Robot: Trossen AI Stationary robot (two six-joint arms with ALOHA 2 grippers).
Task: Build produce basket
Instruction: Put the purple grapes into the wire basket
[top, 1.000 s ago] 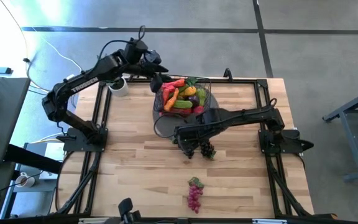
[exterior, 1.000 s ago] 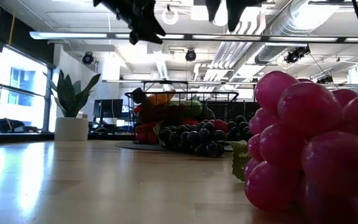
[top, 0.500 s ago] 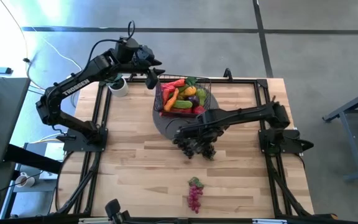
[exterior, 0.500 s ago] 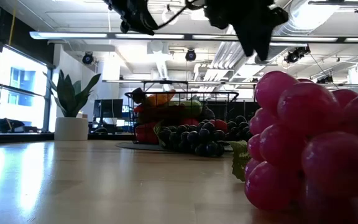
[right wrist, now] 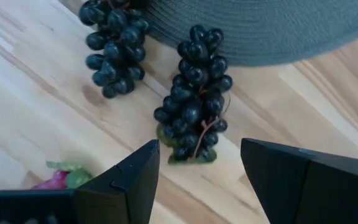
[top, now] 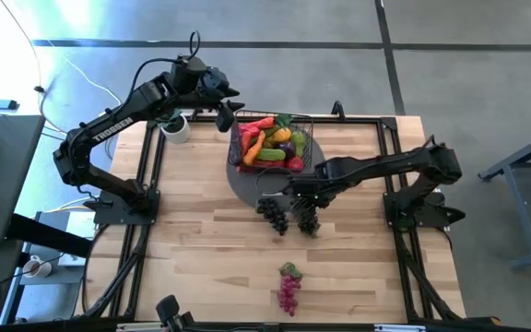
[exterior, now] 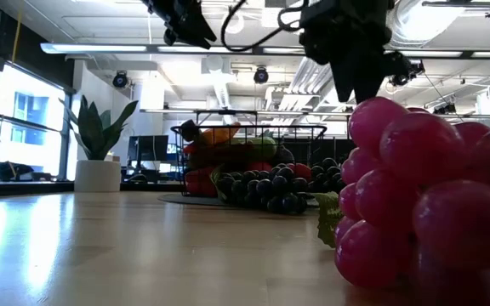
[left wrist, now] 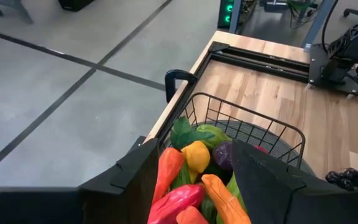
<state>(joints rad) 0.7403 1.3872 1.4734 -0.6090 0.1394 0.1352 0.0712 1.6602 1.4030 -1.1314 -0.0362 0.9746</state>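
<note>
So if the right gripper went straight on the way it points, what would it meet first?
Most likely the dark grape bunch lying on the table: the open right gripper is aimed at it, with nothing between. How far off it is stays unclear.

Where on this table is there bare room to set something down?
Bare wood lies left of the pink grape bunch, and right of the basket. It is crowded around the grey mat, where two dark grape bunches lie under the right gripper.

black wire-mesh basket (top: pixel 306 138), red, orange, yellow, green produce (top: pixel 270 143) inside, two dark purple-black grape bunches (right wrist: pixel 194 99), magenta grape bunch (top: pixel 289 289) with green leaf, grey round mat (right wrist: pixel 278 28), pale striped wood worktop (top: pixel 201 249)
</note>
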